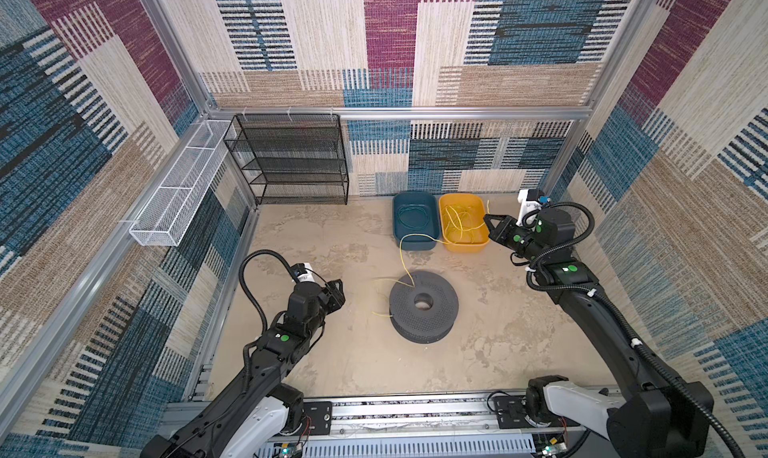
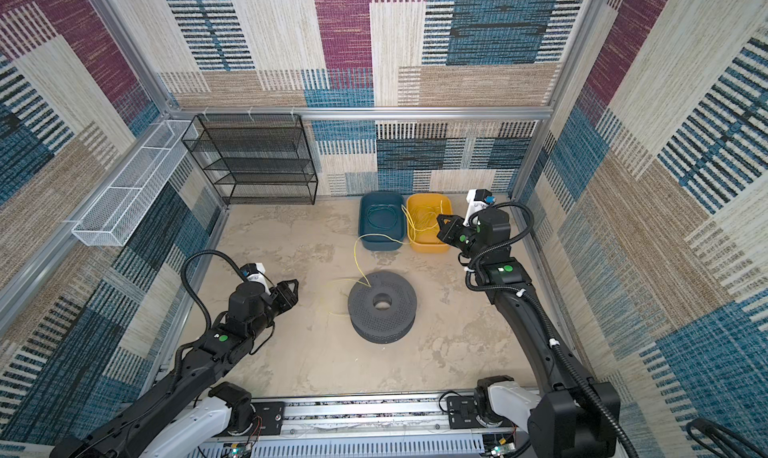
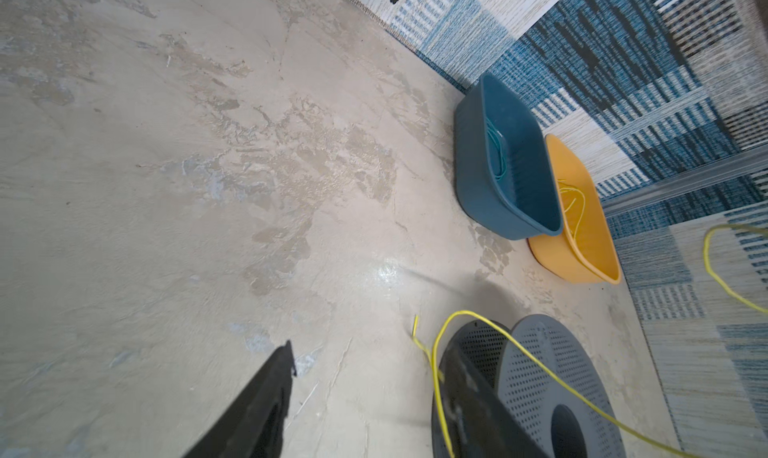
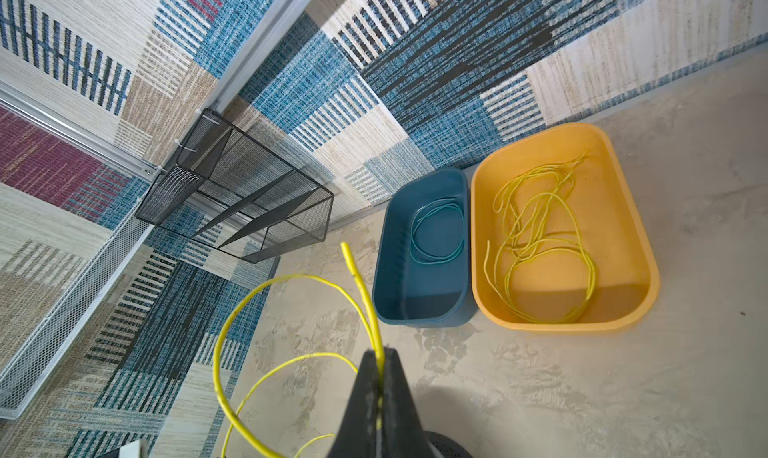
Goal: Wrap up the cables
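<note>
Near the yellow bin [image 1: 465, 247], outstretched right claw [image 1: 486, 218] tight on yellow cable [image 1: 400, 255]

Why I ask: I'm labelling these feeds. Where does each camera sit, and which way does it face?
Top view: overhead above the arm bases, looking down on the spool; left arm, right arm show.
Top view: alongside, same aim, spool.
Left wrist: on the left arm, facing blue bin and yellow bin; open left tool shows.
Right wrist: on the right arm, facing the bins; right tool, shut on a cable, shows.
Shared: both wrist views show both bins.
</note>
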